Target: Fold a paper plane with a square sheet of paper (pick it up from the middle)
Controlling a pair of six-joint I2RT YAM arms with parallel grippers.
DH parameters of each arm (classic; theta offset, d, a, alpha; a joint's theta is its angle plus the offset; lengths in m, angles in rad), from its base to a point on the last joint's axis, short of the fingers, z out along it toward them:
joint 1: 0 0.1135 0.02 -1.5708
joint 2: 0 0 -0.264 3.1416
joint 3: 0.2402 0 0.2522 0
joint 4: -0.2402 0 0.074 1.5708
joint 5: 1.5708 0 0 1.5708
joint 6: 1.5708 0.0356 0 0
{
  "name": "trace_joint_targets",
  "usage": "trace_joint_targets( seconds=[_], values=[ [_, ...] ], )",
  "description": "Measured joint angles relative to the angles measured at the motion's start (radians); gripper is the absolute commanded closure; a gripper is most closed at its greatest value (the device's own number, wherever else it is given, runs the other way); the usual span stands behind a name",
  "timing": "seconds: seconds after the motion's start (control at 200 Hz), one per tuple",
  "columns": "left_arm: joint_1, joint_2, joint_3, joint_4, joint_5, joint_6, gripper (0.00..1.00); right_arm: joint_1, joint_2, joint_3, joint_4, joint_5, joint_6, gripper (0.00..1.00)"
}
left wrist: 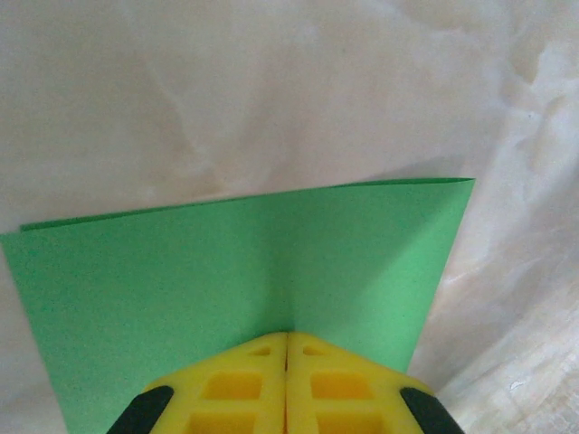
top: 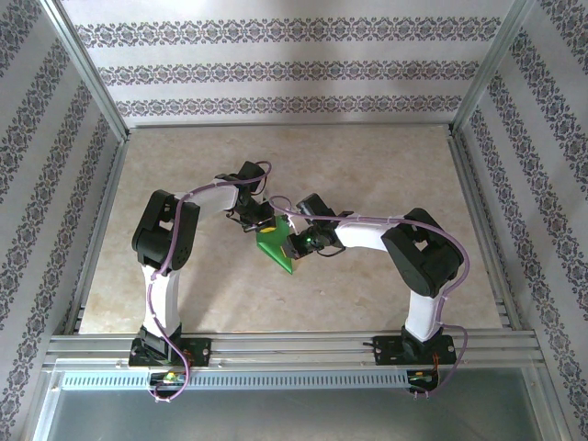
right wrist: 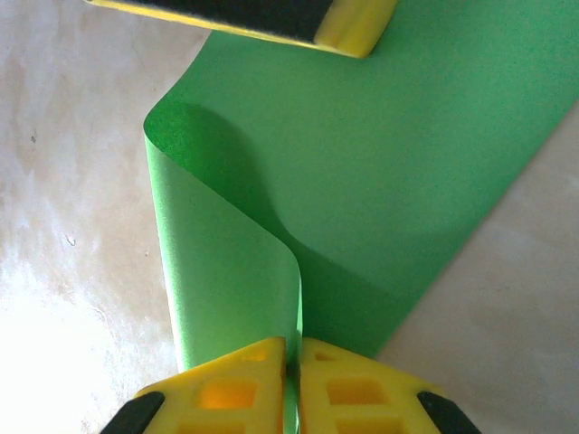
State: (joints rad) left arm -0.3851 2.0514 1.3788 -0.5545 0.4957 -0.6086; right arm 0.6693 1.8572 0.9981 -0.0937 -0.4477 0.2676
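Evidently, the square sheet of paper [left wrist: 226,262], judged light and floppy, was clamped edge-on by the left gripper [left wrist: 287,338] and sat between the part-open fingers of the right gripper [right wrist: 292,345] at each frame's bottom centre.

We find no text, number, label, brand or sign that can be read on anything here.

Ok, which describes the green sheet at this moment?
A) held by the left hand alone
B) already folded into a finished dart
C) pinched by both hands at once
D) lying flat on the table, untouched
A: the left hand is shut on the green sheet, and the right hand is part open around a curled-over edge of it.
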Motion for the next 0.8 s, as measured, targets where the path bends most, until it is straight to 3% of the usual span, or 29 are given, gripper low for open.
trace_joint_targets(
  seconds=[0.8],
  values=[
    [0.000, 0.000, 0.000, 0.000, 0.000, 0.000, 0.93, 0.000, 0.025, 0.027, -0.030, 0.019, 0.000, 0.87]
  ],
)
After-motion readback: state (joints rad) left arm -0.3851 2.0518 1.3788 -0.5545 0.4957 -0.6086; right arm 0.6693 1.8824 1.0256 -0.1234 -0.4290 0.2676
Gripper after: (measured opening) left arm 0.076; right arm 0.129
